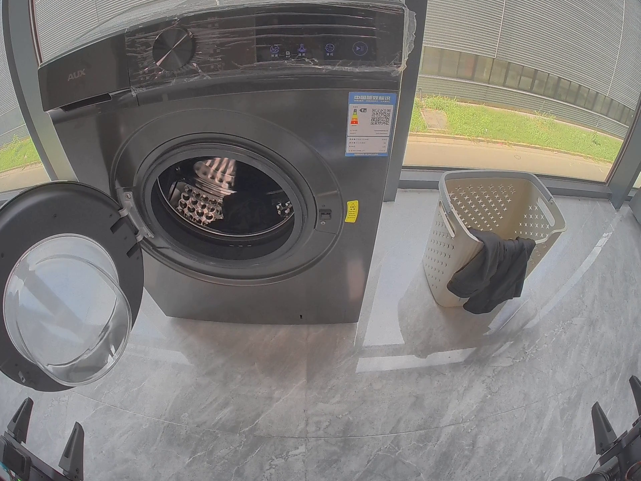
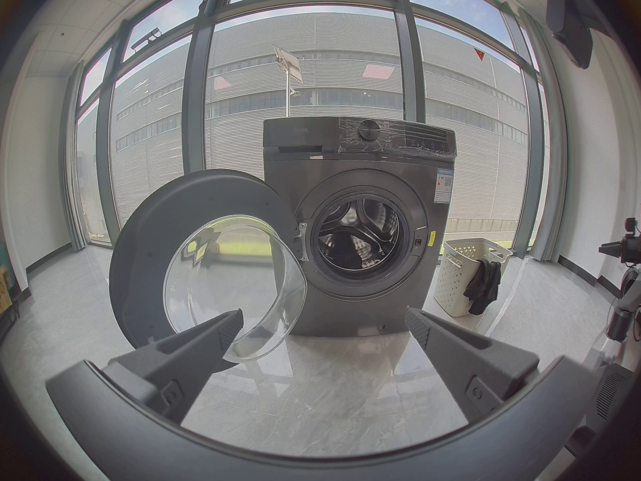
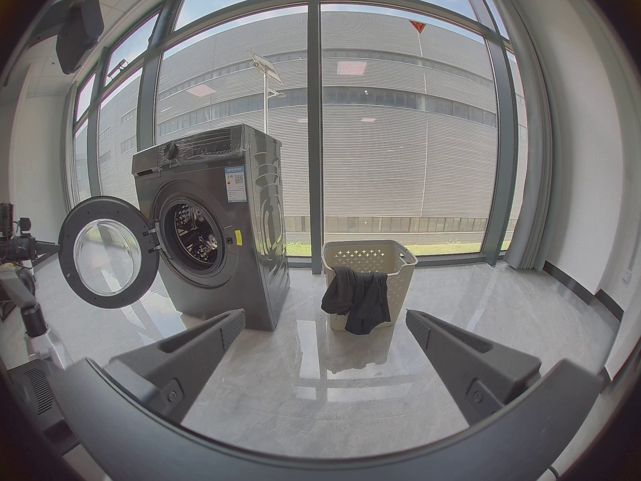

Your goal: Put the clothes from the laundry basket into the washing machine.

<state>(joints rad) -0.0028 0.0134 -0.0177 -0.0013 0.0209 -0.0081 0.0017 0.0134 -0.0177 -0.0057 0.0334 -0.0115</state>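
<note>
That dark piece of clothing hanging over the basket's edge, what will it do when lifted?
Probably floppy: the dark garment sags in folds over the laundry basket rim, so it should dangle from a pinch. Likely light, being thin cloth. It might tug the tall basket sideways.

Head view looks down; wrist views (low, forward) share washing machine [image 1: 254, 111] and laundry basket [image 1: 437, 248].

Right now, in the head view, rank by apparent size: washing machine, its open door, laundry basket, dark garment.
1. washing machine
2. open door (nearer the camera, which inflates it)
3. laundry basket
4. dark garment
</note>
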